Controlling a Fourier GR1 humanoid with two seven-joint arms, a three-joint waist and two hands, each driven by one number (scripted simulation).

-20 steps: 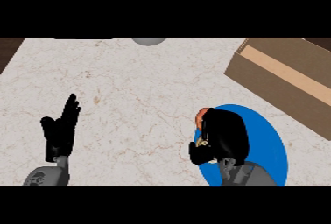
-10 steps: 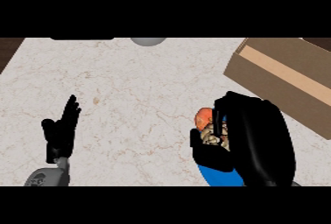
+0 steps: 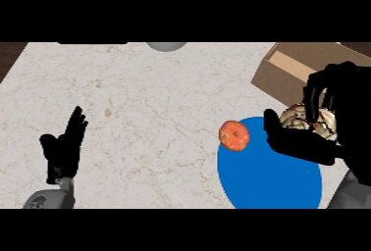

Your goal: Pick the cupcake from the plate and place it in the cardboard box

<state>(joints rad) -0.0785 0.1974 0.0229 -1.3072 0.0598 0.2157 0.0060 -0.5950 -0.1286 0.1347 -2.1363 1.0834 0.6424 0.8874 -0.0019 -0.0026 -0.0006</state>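
My right hand (image 3: pixel 308 147) is curled round the cupcake (image 3: pixel 303 119), a beige swirled cake that shows between thumb and fingers. Hand and cupcake hang over the upper right edge of the blue plate (image 3: pixel 268 181), just short of the cardboard box (image 3: pixel 290 68). The box lies open at the counter's far right, its near corner partly behind my fingers (image 3: pixel 326 86). My left hand (image 3: pixel 64 149) rests open at the lower left, fingers pointing up, far from the plate.
An orange round item (image 3: pixel 234 135) sits at the plate's upper left rim. A grey rounded object (image 3: pixel 167 45) shows at the counter's far edge. Pale marble counter (image 3: pixel 145 98) stretches between the two hands.
My right hand has risen off the plate with the cupcake and moved right, towards the box. More of the blue plate shows now. The left hand has stayed still.
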